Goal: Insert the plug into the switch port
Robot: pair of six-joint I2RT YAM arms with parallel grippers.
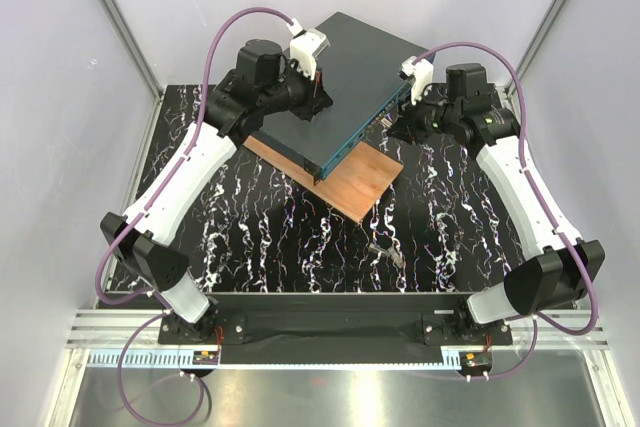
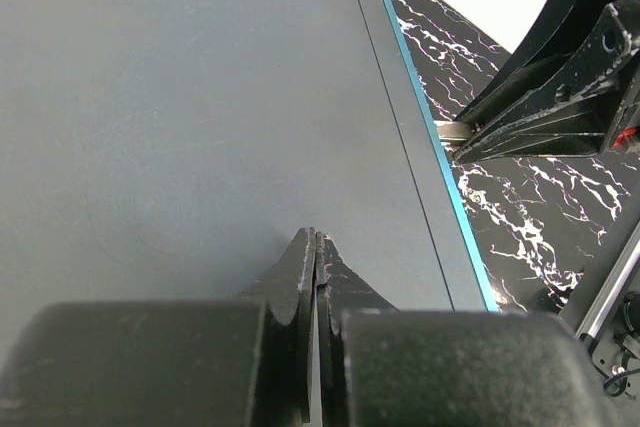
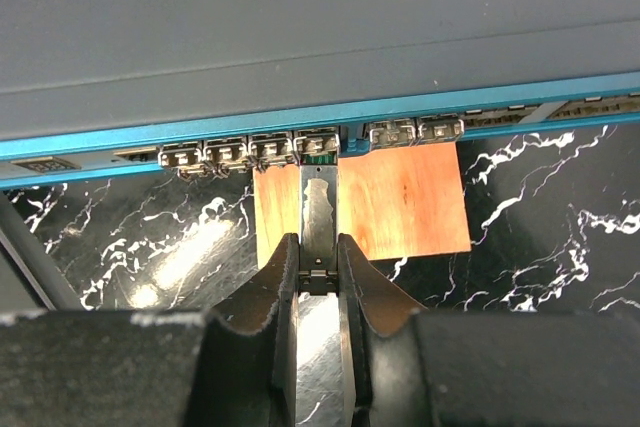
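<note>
Your right gripper (image 3: 318, 282) pinches the plug (image 3: 318, 212), its tip at a port (image 3: 318, 145) at 12 o'clock, so push straight and slow while your left gripper (image 2: 315, 247), pressed together, steadies the switch (image 2: 180, 97).

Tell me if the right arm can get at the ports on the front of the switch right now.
Probably yes. The right gripper, shut on the plug, faces the switch front with the plug tip at a port and nothing between.
</note>
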